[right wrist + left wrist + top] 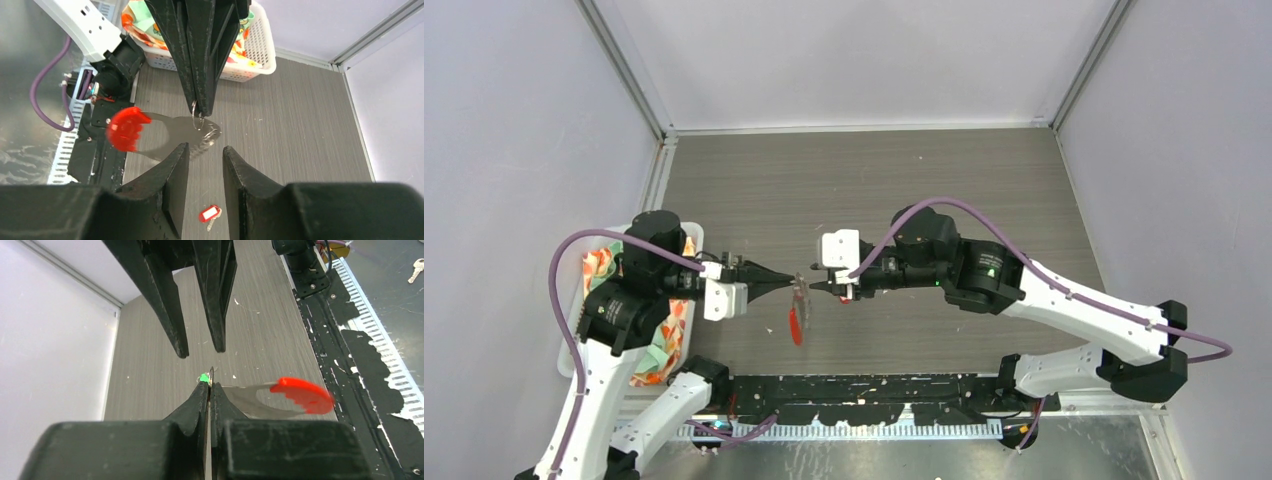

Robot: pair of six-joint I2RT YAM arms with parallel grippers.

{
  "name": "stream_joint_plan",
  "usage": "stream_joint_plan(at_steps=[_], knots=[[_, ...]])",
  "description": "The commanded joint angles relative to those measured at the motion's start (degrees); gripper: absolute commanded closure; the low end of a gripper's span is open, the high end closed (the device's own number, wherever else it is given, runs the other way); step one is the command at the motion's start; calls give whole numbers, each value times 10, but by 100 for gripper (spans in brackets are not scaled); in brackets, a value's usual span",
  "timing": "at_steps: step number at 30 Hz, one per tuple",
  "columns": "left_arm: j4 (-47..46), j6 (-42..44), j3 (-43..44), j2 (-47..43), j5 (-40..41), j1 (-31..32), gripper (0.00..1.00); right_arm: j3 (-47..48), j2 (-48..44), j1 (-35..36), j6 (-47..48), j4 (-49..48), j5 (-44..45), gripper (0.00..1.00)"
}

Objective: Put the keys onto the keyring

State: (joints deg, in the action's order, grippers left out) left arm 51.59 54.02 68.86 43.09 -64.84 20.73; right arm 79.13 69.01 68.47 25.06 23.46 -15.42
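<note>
My left gripper [790, 286] [209, 385] is shut on the keyring [211, 373], a thin metal loop held above the table. The loop's red strip [796, 325] [303, 394] [124, 128] hangs from it, blurred. A green tag [204, 377] shows right beside the loop at the left fingertips; I cannot tell whether it hangs on it. My right gripper [815, 287] [204, 150] faces the left one, tips almost touching the loop, open and holding nothing. The red-and-white tagged key [210, 214] lies on the table below the right gripper.
A white basket [260, 52] [567, 345] with colourful cloth stands at the table's left side, behind the left arm. A black rail [874, 390] runs along the near edge. A bare silver key [416, 270] lies on the metal surface beyond that rail.
</note>
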Motion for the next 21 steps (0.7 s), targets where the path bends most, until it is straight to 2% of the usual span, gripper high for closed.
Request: stream_joint_plan(at_steps=[1, 11, 21], knots=[[43, 23, 19, -6, 5, 1, 100, 43, 18, 8, 34, 12, 21, 65], [43, -53, 41, 25, 7, 1, 100, 66, 49, 21, 35, 17, 7, 70], [43, -69, 45, 30, 6, 1, 100, 83, 68, 23, 17, 19, 7, 72]])
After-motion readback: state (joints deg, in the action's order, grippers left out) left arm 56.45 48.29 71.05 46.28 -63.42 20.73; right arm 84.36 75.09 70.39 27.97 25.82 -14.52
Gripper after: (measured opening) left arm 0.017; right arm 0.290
